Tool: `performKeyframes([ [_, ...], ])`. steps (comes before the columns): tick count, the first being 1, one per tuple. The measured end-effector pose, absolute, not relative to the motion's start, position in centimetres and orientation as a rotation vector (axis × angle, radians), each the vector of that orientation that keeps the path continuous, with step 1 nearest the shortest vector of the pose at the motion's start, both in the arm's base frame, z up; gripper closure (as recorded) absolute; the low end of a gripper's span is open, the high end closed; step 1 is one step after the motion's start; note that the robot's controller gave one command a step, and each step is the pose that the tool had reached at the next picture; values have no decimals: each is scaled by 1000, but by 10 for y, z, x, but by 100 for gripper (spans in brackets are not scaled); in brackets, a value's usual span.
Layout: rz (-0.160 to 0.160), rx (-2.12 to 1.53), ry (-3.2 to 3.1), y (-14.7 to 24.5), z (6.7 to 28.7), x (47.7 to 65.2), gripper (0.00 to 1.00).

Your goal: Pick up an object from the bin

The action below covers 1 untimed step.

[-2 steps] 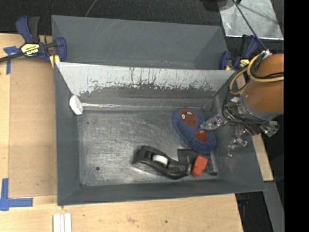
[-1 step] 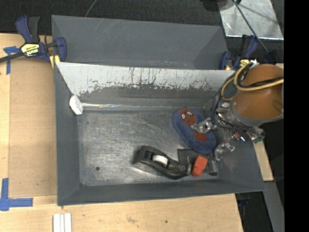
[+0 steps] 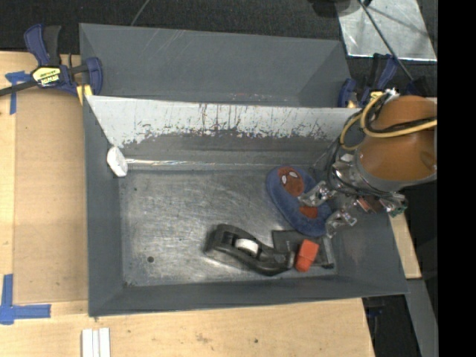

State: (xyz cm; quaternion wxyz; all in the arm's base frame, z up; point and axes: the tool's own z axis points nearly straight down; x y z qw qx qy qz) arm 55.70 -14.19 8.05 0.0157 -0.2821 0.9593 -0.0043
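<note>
- On your far left, a small white lump (image 3: 117, 162) lies on the floor of the grey bin (image 3: 104, 229), right by the back wall and well apart from everything else.
- Near the front wall, about the middle, you see a black tape holder (image 3: 239, 248) lying flat with a white roll in it.
- Just to its right sits a small orange block (image 3: 306, 255), touching the black end of the tape holder.
- Behind those two, on the right side of the floor, lies a blue soft toy (image 3: 291, 199) with red patches on it.
- The gripper (image 3: 332, 205) is down low at the right edge of the blue soft toy, over it or touching it. You cannot tell if it is squeezing the toy or has let go.
- On your far right, the round orange cover (image 3: 398, 143) of the arm hangs over the bin's right wall.
</note>
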Motion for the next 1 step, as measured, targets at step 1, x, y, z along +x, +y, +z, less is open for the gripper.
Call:
performKeyframes([
  [1, -10, -952, 2982, -133, 258, 561, 100],
])
